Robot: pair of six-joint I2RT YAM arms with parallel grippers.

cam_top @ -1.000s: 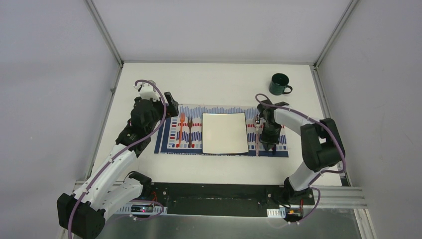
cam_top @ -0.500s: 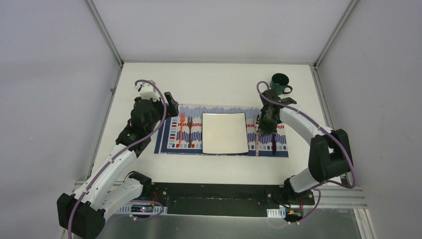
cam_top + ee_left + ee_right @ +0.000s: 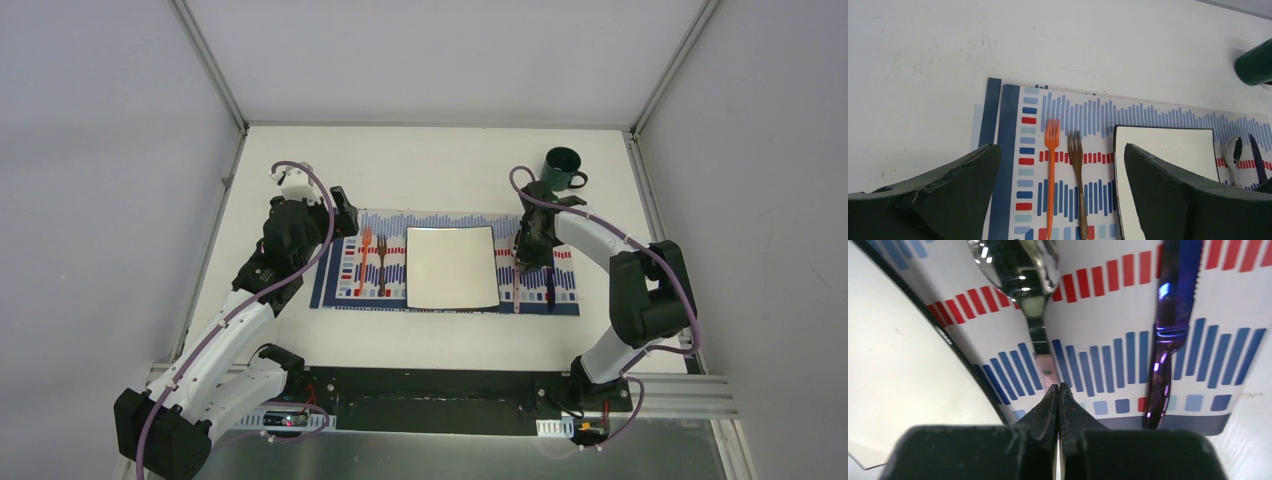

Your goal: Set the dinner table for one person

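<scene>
Your right gripper sits pinched shut, empty, over the spoon and your left gripper gapes above the forks, as cutlery already flanks the plate on the mid-frame dinner table.

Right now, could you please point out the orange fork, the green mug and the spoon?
orange fork [image 3: 1050, 175], left wrist view, on its handle.
green mug [image 3: 558, 178], top external view, on its body.
spoon [image 3: 1015, 265], right wrist view, on its bowl.
</scene>
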